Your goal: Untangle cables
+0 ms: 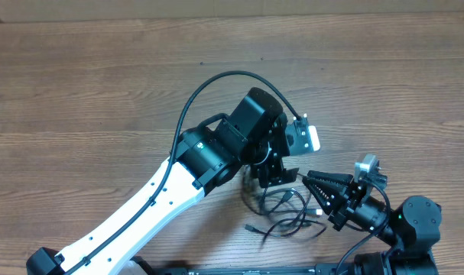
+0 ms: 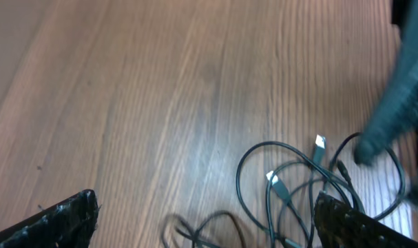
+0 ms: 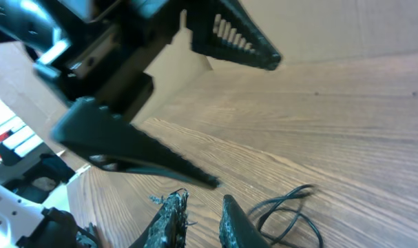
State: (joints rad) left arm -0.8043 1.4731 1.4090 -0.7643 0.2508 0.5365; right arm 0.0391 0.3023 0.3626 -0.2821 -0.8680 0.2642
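Closest to the lens, the two fingers (image 2: 57, 220) of the left gripper (image 2: 205, 198) occupy the bottom corners of the left wrist view. They are spread wide with nothing between them: released. This gripper hangs above the table (image 1: 102, 92) and is clear of the cables (image 2: 298, 186).

The cables lie on the table as loose, overlapping black loops, below the left gripper and slightly to its right. Two silver-tipped plugs (image 2: 320, 143) show among the loops. In the overhead view the bundle sits between the two grippers, on the robot's side of the table.

The right gripper (image 3: 203, 200) points toward the left gripper from the right. Its fingertips stand a narrow gap apart and grip nothing. The cable loops lie well below these fingertips and do not touch them.
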